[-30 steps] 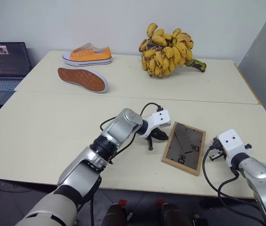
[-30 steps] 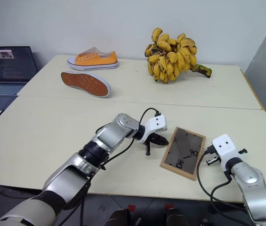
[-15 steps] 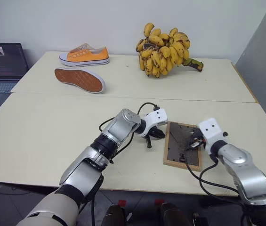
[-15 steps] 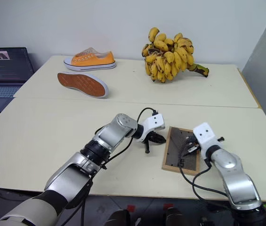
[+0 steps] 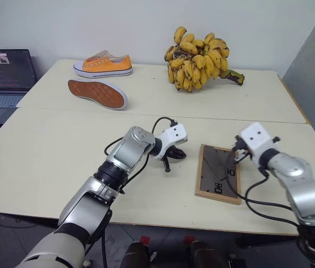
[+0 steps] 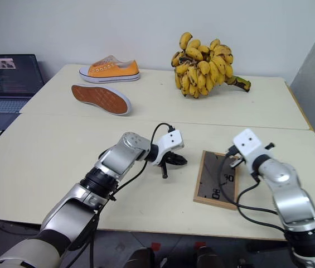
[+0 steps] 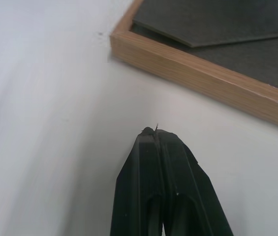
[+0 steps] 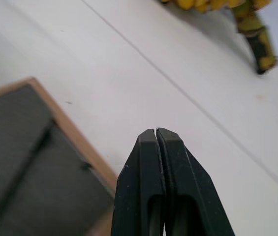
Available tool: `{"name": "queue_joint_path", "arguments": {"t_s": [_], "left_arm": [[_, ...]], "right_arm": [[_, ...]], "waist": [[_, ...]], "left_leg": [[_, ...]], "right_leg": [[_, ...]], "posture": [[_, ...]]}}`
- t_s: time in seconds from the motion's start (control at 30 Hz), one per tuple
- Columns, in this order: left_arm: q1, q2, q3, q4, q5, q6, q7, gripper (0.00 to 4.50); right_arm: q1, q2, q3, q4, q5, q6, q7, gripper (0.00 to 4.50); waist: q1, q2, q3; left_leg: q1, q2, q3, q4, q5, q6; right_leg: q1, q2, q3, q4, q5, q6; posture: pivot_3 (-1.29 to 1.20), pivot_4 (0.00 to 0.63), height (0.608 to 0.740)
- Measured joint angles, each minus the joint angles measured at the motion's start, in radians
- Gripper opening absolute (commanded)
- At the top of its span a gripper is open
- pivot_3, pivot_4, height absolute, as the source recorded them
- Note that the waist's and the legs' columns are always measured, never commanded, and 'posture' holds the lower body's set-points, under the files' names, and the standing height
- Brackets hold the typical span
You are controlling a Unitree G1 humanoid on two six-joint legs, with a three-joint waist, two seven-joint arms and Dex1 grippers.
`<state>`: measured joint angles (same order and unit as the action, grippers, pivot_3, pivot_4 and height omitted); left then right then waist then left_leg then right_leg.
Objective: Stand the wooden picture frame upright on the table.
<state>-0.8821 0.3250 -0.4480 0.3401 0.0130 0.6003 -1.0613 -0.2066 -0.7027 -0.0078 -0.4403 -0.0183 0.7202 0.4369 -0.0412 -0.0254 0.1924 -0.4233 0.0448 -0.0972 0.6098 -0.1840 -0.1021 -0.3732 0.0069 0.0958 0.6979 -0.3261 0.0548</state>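
A laptop (image 5: pixel 4 75) stands off the far left corner of the tabletop (image 5: pixel 51 151), on a separate surface. On the far slab, near the left edge, an orange sneaker (image 5: pixel 102 65) sits upright. A second sneaker (image 5: pixel 97 93) lies on its side just in front of it, sole facing the camera. A bunch of bananas (image 5: pixel 199 58) lies toward the far edge, right of centre.

On the near slab, the left gripper (image 5: pixel 171 158) hovers low over the tabletop, left of the wooden picture frame (image 5: pixel 218 174). Its jaws are fully closed and hold nothing. In the left wrist view, the closed fingertips (image 7: pixel 154 135) stand close to the frame's light-wood edge (image 7: pixel 198 81) but clear of it, with bare tabletop between them.

The wooden picture frame lies flat, face down, near the front edge of the near slab, right of centre. Its dark grey back with black markings faces up. It is not upright.

The right gripper (image 5: pixel 238 152) is above the far right corner of the frame. Its jaws are fully closed and empty. In the right wrist view, the fingertips (image 8: pixel 156 135) point past the frame's corner toward the seam between the slabs. Contact with the frame cannot be confirmed.
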Motion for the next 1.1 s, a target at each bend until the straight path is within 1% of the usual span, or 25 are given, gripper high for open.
{"name": "queue_joint_path", "arguments": {"t_s": [0.07,0.17,0.3,0.4,0.53,0.73,0.8,1.1], "left_arm": [[0.001,-0.001,0.000,-0.001,0.000,0.004,0.001,0.00],[-0.002,-0.030,-0.007,-0.001,0.001,0.003,0.001,0.00],[-0.015,-0.067,-0.021,0.026,0.005,-0.002,0.004,0.00],[-0.038,-0.094,-0.025,0.058,0.012,-0.020,0.011,0.00],[-0.040,-0.091,-0.024,0.071,0.015,-0.022,0.011,0.00],[-0.053,-0.032,-0.001,0.115,0.030,-0.028,0.010,0.00],[-0.053,-0.016,0.005,0.117,0.030,-0.028,0.010,0.00],[-0.054,0.055,0.067,0.114,0.029,-0.025,0.028,0.00]], "right_arm": [[0.050,-0.004,-0.007,0.001,0.000,0.005,0.007,0.04],[0.180,0.000,-0.007,-0.021,0.002,0.015,0.021,0.04],[0.197,0.032,-0.003,-0.033,0.001,0.032,0.014,0.04],[0.169,0.082,0.042,-0.037,-0.001,0.043,-0.004,0.04],[0.124,0.108,0.066,-0.016,-0.011,0.064,-0.023,0.04],[-0.095,0.203,0.145,0.108,-0.048,0.074,-0.044,0.04],[-0.127,0.217,0.159,0.126,-0.053,0.068,-0.043,0.04],[-0.171,0.260,0.230,0.240,-0.067,0.028,-0.007,0.04]], "waist": [[0.000,0.000,0.000],[0.000,0.000,0.000],[-0.012,0.000,0.000],[-0.017,0.001,0.000],[-0.017,0.001,0.000],[-0.026,0.001,0.000],[-0.023,0.001,0.000],[-0.019,0.001,0.000]], "left_leg": [[0.000,0.000,0.001,0.000,0.000,0.000],[0.001,0.000,0.001,0.001,0.000,0.000],[0.002,0.000,0.001,0.001,0.000,0.000],[0.002,0.000,0.001,0.000,0.000,0.000],[0.002,0.000,0.002,0.000,0.000,0.000],[0.002,0.001,0.001,0.000,0.000,0.000],[0.002,0.001,0.001,0.000,0.000,0.000],[0.001,0.000,0.001,0.000,0.000,0.000]], "right_leg": [[0.000,0.000,0.001,0.000,0.000,0.000],[0.000,0.000,0.001,0.000,0.000,0.000],[0.000,0.000,0.002,0.001,0.000,0.001],[0.001,0.001,0.002,0.001,0.000,0.001],[0.001,0.000,0.002,0.000,0.000,0.001],[0.000,0.001,0.002,0.001,0.000,0.000],[0.000,0.001,0.001,0.001,0.000,0.000],[-0.001,0.000,0.001,0.001,0.000,0.000]], "posture": [[0.00,0.150,0.740],[0.00,0.150,0.740],[0.00,0.150,0.740],[0.00,0.150,0.740],[0.00,0.150,0.740],[0.00,0.150,0.740],[0.00,0.150,0.740],[0.00,0.150,0.740]]}}
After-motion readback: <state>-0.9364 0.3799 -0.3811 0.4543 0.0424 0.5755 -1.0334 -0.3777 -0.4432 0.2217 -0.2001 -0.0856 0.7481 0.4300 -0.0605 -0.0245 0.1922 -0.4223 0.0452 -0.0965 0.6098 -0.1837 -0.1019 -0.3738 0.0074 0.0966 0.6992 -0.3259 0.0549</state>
